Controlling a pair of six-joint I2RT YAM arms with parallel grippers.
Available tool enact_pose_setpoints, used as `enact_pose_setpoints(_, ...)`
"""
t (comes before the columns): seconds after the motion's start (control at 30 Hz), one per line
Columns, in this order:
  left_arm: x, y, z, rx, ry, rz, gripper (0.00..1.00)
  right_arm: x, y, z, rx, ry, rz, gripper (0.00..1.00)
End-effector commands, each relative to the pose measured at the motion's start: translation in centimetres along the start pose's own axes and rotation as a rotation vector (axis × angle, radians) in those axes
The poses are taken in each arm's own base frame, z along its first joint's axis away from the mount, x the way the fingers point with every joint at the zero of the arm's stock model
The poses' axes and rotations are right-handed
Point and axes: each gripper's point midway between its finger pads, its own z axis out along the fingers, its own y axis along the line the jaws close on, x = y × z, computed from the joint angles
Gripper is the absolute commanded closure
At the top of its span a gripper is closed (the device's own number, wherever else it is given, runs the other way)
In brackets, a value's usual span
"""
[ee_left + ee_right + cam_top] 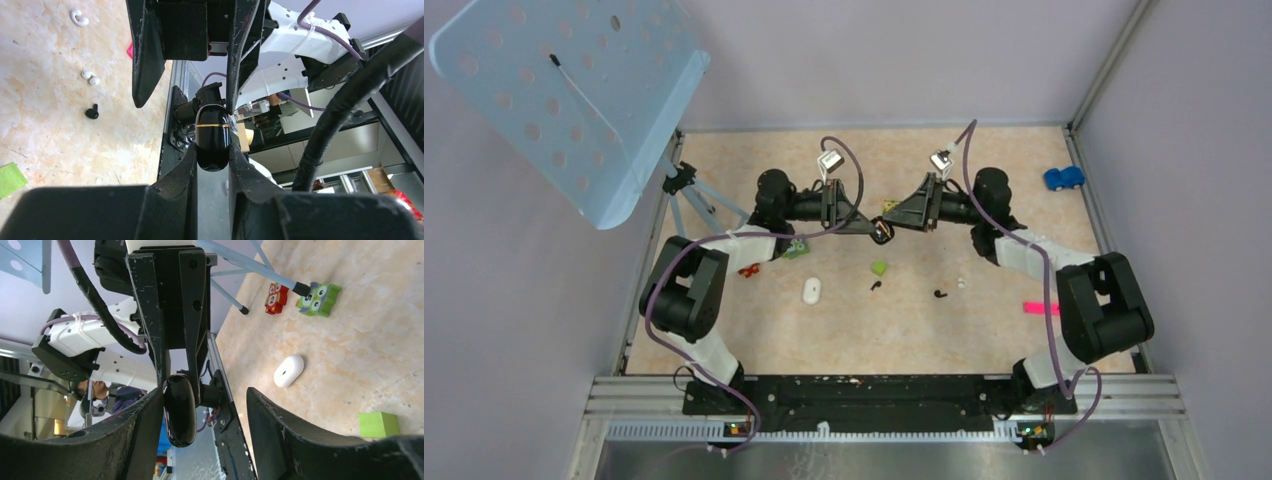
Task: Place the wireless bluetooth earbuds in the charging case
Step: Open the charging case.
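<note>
Two tiny black comma-shaped earbuds are lying apart on the table [924, 335]: one earbud [875, 286] just before the single green cube [880, 268], the other earbud [940, 293] off to its side. Farther back, one glossy black charging case [212, 137] is hanging above the table, the left gripper [212, 152] pinching it between both fingers. The right gripper [205, 395] is partly open, one finger right beside the case.

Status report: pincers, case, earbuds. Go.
Left pincer shut on charging case. Right pincer open around it. Its lid looks shut. Two black earbuds loose on table.
</note>
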Motion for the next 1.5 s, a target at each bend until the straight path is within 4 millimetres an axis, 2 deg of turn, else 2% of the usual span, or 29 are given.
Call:
enact_pose_setpoints(0.0,-0.9,-3.8,0.2,0.051,0.002,0.16,1.0,0.4,-1.4,0.0,0.07,0.004,-0.031,0.4)
enact_pose_setpoints(0.17,-1.5,-3.2,0.4,0.022,-0.017,0.153,1.0,0.6,-0.6,0.2,0.11,-0.01,-0.099,0.38)
enact_pose_setpoints(0.33,-1.6,-3.1,0.4,0.018,-0.017,0.155,1.0,1.6,0.2,0.8,0.121,0.017,-0.14,0.38)
enact_pose_setpoints(0.67,-0.7,-3.3,0.1,0.02,-0.003,0.194,1.0,1.3,-2.0,0.5,0.229,-0.01,-0.08,0.41)
enact_pose_setpoints(0.83,-0.8,-4.4,-0.5,0.02,-0.014,0.234,1.0,0.8,-2.7,-0.2,0.286,-0.037,-0.069,0.46)
enact_pose_setpoints(1.03,-0.7,-4.7,-0.6,0.012,0.015,0.27,1.0,0.6,-2.8,-1.1,0.304,-0.076,-0.063,0.47)
enact_pose_setpoints(1.13,-0.6,-4.6,-0.7,0.005,0.036,0.273,1.0,0.1,-1.9,-1.6,0.26,-0.123,-0.07,0.47)
enact_pose_setpoints(1.47,-0.3,-5.1,-1.0,-0.007,0.031,0.311,1.0,-0.3,-2.3,-2.1,0.292,-0.121,-0.073,0.37)
